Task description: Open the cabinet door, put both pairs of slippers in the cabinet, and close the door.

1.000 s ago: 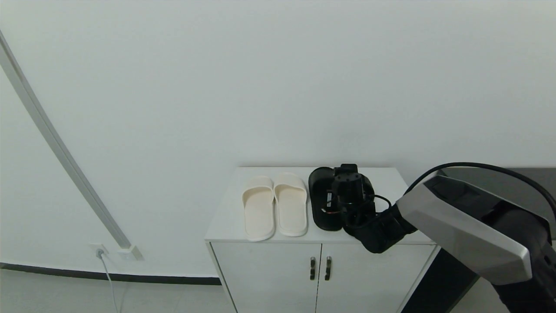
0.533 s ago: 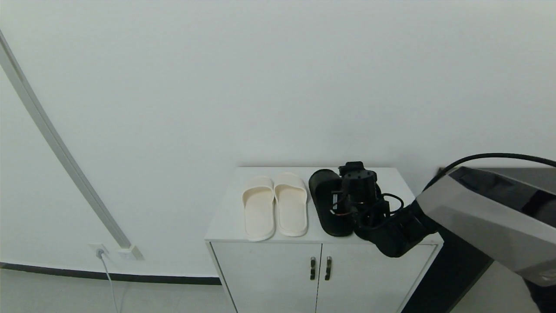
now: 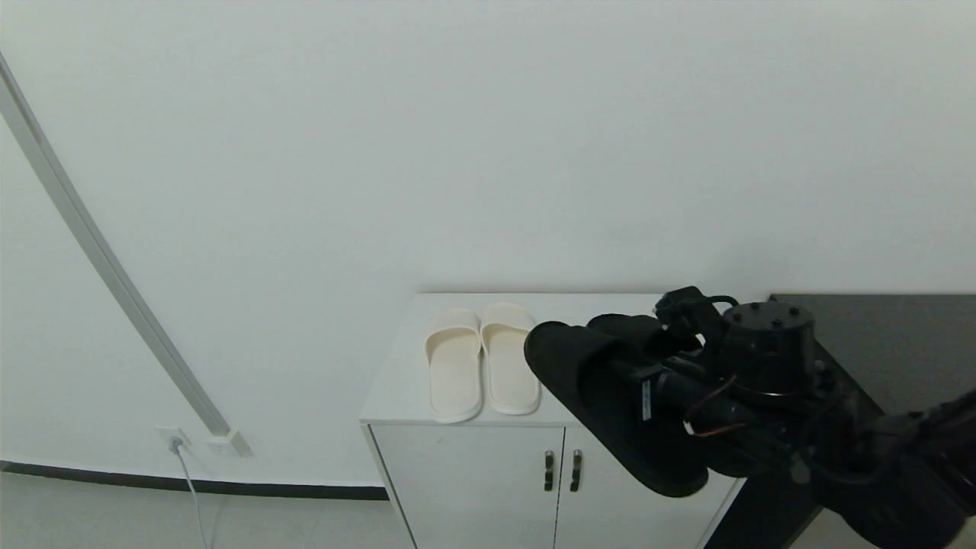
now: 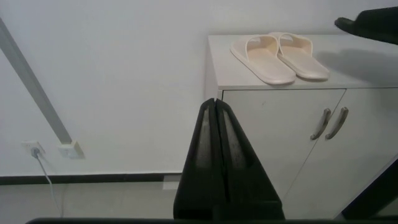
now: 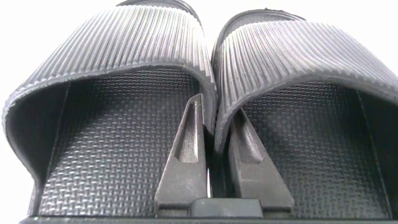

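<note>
The pair of black slippers (image 3: 602,396) hangs in the air before the right part of the white cabinet (image 3: 396,381). My right gripper (image 3: 648,381) is shut on them. In the right wrist view its fingers (image 5: 193,143) pinch the two inner strap edges of the black slippers (image 5: 118,112) together. A pair of white slippers (image 3: 482,362) lies side by side on the cabinet top, at its left. Both cabinet doors (image 3: 473,480) are shut, with two dark handles (image 3: 562,469) at the middle. My left gripper (image 4: 215,106) is shut and empty, low and to the left of the cabinet (image 4: 273,137).
A grey cable duct (image 3: 99,259) runs slantwise down the white wall to a socket with a plug (image 3: 174,441) near the floor. A dark surface (image 3: 877,328) adjoins the cabinet on the right. Open floor lies left of the cabinet.
My right gripper has lifted the black slippers off the cabinet top and drawn them right and toward me. The white slippers and doors have stayed as they were.
</note>
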{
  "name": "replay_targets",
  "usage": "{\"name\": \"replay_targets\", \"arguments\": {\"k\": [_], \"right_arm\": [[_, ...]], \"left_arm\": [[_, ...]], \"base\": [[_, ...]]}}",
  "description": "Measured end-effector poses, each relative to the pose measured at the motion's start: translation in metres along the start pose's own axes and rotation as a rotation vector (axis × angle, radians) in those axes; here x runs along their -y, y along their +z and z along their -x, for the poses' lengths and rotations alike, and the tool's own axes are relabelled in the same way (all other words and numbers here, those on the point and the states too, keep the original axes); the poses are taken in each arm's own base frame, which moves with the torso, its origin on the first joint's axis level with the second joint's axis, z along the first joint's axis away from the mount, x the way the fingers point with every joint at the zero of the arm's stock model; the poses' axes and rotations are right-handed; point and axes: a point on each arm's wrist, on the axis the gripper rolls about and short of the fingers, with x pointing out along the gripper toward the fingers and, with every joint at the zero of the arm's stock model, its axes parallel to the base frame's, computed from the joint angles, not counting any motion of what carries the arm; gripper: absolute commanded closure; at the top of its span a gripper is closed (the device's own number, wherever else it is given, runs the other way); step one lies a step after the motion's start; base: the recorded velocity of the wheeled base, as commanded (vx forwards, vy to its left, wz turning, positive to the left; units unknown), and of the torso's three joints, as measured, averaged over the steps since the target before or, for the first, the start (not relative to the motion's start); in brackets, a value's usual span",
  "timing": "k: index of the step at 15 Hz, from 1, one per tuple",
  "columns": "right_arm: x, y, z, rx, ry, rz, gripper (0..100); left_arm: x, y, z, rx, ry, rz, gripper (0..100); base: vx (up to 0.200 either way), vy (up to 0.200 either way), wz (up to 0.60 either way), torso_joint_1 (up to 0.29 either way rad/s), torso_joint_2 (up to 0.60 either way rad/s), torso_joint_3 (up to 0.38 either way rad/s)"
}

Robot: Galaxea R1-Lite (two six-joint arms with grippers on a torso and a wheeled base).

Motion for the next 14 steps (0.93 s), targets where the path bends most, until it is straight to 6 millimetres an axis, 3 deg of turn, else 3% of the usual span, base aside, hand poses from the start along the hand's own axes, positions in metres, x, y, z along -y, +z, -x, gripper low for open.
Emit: {"name": "replay_targets", "arguments": {"k": [2,4,7,13,14], "right_arm": [[-0.003,0.000,0.028,-0.001,0.098,0.005,100],[-0.004,0.000,0.044,0.006,0.122,0.015,100],[-0.005,0.002,0.051,0.022,0.128,0.022,100],[-0.004,0.001,0.054,0.021,0.130,0.037,100],[-0.004,0.001,0.055,0.020,0.130,0.038,100]], "left_arm": [[0.000,0.000,0.000,0.000,0.000,0.000,100],[0.000,0.000,0.000,0.000,0.000,0.000,100],[0.000,0.000,0.000,0.000,0.000,0.000,100],[0.000,0.000,0.000,0.000,0.000,0.001,100],[0.000,0.000,0.000,0.000,-0.001,0.001,100]], "base": [[0.000,0.000,0.00,0.000,0.00,0.000],[0.000,0.000,0.00,0.000,0.00,0.000],[0.000,0.000,0.00,0.000,0.00,0.000],[-0.200,0.000,0.00,0.004,0.00,0.005],[0.000,0.000,0.00,0.000,0.00,0.000]]}}
